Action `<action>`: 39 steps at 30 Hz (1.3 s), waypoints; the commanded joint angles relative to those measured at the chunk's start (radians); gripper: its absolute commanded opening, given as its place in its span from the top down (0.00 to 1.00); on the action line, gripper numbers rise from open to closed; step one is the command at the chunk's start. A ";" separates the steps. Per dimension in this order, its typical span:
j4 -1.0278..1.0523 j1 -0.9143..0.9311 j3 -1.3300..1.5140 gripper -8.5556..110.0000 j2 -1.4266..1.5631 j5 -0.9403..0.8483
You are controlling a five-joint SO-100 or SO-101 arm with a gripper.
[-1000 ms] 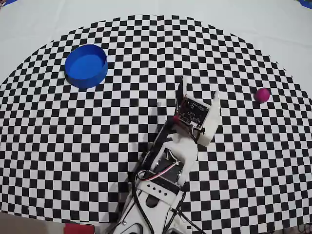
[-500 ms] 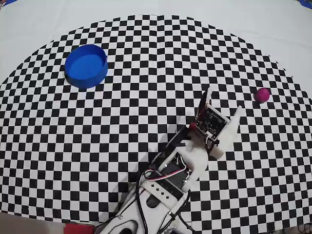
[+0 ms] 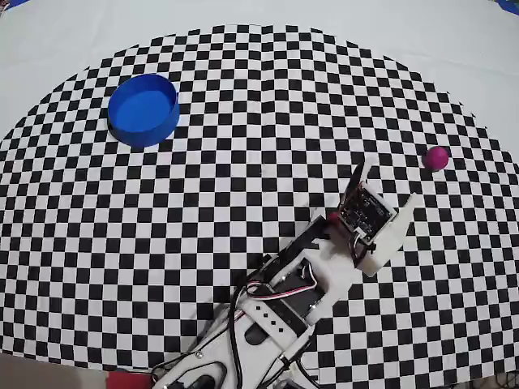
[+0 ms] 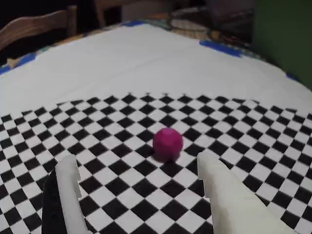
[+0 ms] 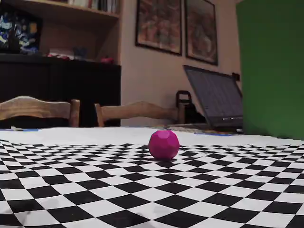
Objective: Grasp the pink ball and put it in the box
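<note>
Pink ball on checkered mat, right edge in overhead view, free, nothing touching it. Gripper empty, spread wide, pointing toward ball, still apart from it. Wrist view: ball centred ahead, between two white fingers but beyond their tips. Blue box far upper left in overhead view, well apart from ball and arm, nothing inside. Fixed view: ball low on mat, chairs and laptop behind desk.
</note>
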 commanded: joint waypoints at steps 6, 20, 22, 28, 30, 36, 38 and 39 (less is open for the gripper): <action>-0.015 0.025 0.008 0.69 -0.015 0.000; -0.084 0.038 -0.006 0.69 -0.129 0.003; -0.084 0.038 -0.018 0.69 -0.152 0.005; -0.084 0.044 -0.074 0.69 -0.242 0.009; -0.084 0.044 -0.089 0.69 -0.272 0.009; -0.084 0.046 -0.137 0.69 -0.345 0.009; -0.084 0.046 -0.152 0.69 -0.371 0.009; -0.084 0.046 -0.161 0.69 -0.387 0.009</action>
